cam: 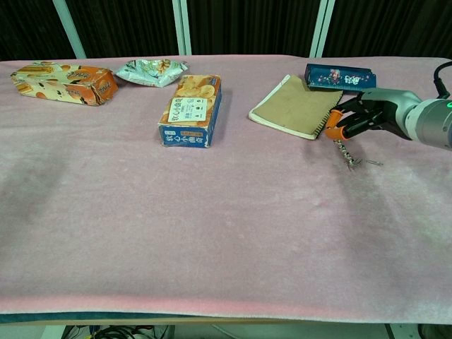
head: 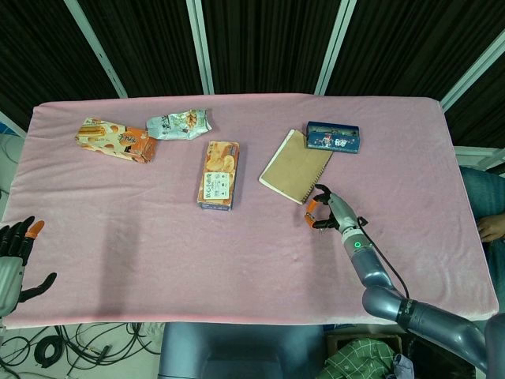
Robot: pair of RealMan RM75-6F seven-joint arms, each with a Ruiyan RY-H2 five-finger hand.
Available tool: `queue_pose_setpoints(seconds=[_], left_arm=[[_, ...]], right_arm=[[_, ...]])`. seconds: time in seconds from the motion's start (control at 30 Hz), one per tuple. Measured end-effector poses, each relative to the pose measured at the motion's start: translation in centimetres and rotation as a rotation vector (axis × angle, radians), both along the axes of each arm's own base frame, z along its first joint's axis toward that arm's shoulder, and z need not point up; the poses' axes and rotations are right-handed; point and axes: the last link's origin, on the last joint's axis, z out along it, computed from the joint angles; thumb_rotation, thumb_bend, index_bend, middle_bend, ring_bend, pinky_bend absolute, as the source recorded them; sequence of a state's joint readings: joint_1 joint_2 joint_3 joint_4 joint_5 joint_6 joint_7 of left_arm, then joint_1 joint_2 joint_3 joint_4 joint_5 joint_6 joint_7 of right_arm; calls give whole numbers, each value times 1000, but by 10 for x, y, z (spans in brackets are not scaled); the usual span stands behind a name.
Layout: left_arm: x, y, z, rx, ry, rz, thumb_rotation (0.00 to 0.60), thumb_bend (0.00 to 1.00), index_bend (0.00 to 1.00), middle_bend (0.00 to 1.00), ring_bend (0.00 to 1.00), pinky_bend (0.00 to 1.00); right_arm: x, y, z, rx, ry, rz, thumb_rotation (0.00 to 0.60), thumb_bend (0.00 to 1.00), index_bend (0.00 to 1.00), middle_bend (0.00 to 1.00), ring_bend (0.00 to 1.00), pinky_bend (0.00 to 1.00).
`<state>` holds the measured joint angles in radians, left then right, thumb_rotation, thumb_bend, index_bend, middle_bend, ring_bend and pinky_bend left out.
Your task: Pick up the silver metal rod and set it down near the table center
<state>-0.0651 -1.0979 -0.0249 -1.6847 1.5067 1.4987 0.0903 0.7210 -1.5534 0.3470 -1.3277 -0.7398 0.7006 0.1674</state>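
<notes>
Right hand (cam: pixel 357 119) black w/ orange tips; grey arm, green LED.

Light was even and bright from overhead — the pink tablecloth (head: pixel 237 245) showed only soft, broad shadows and no glare. Both views were sharp overall, though the dark background stayed underexposed. The chest view bowed slightly at its edges — mild wide-angle distortion.

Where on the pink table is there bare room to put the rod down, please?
Bare cloth fills the middle and front, below the biscuit box and notebook. The back edge is crowded: orange pack, foil bag, blue case. The right hand holds the rod.
</notes>
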Motion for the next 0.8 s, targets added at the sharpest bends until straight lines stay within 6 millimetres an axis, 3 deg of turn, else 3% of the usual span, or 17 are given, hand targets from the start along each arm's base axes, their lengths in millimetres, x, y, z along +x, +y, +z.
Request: queue_pose_setpoints(seconds=[0.43,0.8], left_arm=[[1,0,-4,-5,12,1,600,219,67,0,0,0],[3,-1,-5,-3,17,-2,600,219,68,0,0,0]], right_arm=[[-23,-8,23,-47,18,-37,600,365,628,50,127,170],[-33,-8,18,-40,11,-54,600,365,629,50,127,170]])
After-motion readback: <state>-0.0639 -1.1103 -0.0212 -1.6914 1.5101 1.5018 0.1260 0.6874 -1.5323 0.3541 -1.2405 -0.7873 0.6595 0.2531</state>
